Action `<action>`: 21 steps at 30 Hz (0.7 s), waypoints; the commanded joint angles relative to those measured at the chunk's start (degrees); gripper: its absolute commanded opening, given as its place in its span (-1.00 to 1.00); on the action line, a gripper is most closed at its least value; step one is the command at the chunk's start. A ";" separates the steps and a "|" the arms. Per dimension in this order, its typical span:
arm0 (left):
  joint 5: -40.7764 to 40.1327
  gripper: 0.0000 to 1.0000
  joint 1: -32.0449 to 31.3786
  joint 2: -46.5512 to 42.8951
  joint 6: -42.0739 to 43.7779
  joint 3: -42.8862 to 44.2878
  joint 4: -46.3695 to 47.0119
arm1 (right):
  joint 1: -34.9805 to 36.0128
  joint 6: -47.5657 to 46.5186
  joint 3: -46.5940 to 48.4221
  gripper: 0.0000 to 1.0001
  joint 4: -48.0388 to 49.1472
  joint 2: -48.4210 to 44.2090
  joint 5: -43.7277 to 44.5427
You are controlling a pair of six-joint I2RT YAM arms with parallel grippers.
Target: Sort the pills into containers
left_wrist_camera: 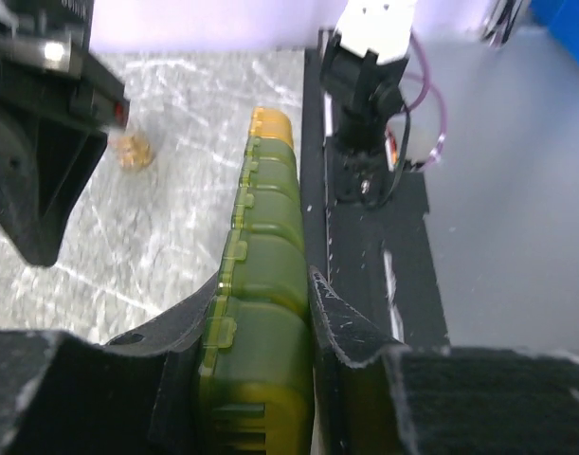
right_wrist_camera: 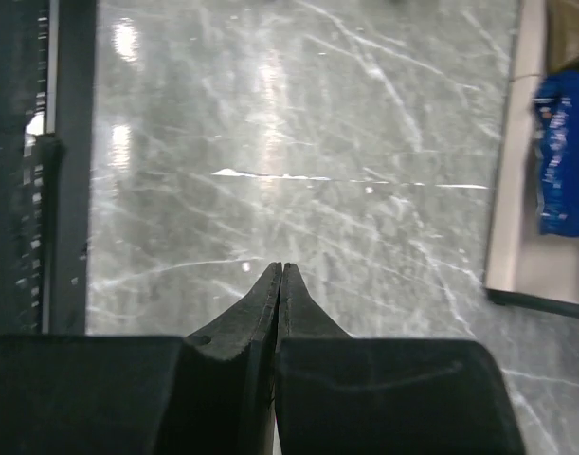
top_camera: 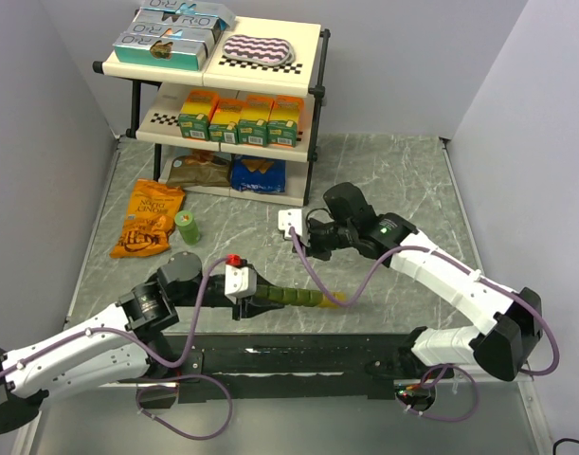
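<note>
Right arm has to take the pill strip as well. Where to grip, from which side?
Likely the yellow end, which is free: the left gripper clamps the pill strip at its dark green end. Bring the right gripper, shut now, down from above, opened across the narrow width onto the long side walls. The strip is long and narrow, so only its width fits between jaws.

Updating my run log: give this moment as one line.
left gripper: shut on containers | right gripper: shut, empty, above table

Overhead view, two close wrist views
</note>
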 commanded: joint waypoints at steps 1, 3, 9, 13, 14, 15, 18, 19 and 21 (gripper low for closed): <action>3.56 -0.99 0.85 -0.50 -1.92 -0.40 5.00 | -0.72 1.54 0.92 -1.00 3.93 0.68 3.17; 2.59 -0.99 1.37 -0.32 -0.52 -0.57 2.28 | -2.21 2.33 3.99 -1.00 0.34 0.85 -1.04; 3.99 -0.99 5.24 -0.93 2.30 -2.07 -2.47 | -5.12 -5.27 12.08 -0.01 -14.24 -2.21 -10.27; 4.43 -0.98 7.18 -0.94 2.56 -2.25 -2.65 | -5.03 -9.16 13.06 0.43 -22.07 -4.24 -14.05; 4.26 -0.98 7.35 -0.85 2.48 -2.24 -2.39 | -4.60 -10.13 12.88 0.54 -25.14 -4.33 -17.45; 4.17 -0.98 7.53 -0.59 2.30 -2.24 -1.78 | -4.07 -11.80 12.53 0.59 -26.04 -4.77 -19.05; 4.17 -0.98 7.53 0.03 1.08 -2.16 0.15 | -1.26 -12.34 7.80 0.68 -24.38 -5.38 -20.04; 4.52 -0.98 7.62 0.20 0.63 -2.16 0.25 | -0.82 -11.90 7.17 0.70 -23.33 -5.12 -20.12; 5.31 -0.98 7.53 0.73 -0.85 -2.16 2.61 | -0.20 -10.07 5.86 0.71 -19.57 -4.34 -18.73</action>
